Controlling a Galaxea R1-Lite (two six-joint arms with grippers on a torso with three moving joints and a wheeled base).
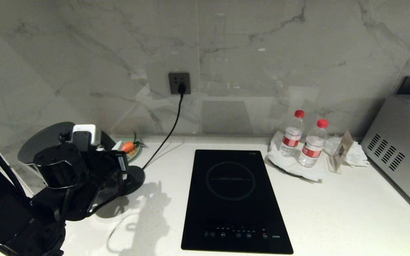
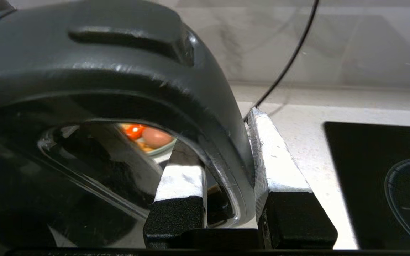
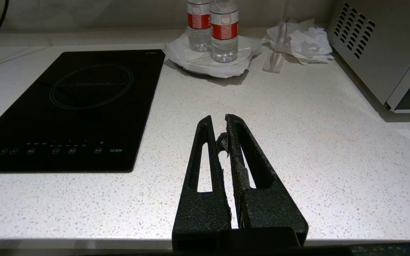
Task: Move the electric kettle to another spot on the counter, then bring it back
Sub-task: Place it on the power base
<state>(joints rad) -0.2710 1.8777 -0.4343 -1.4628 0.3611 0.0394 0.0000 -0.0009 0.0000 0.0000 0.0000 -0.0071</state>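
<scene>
Black and close to the lens, the electric kettle [image 2: 94, 71] has its loop handle clamped between the two fingers [image 2: 182, 177] of the left gripper [image 2: 226, 170], at the left part of the counter [image 1: 333, 213], near the round base disc [image 1: 133, 179]. Right gripper [image 3: 222, 131] hangs over bare counter, its fingers pressed together and holding nothing.
</scene>
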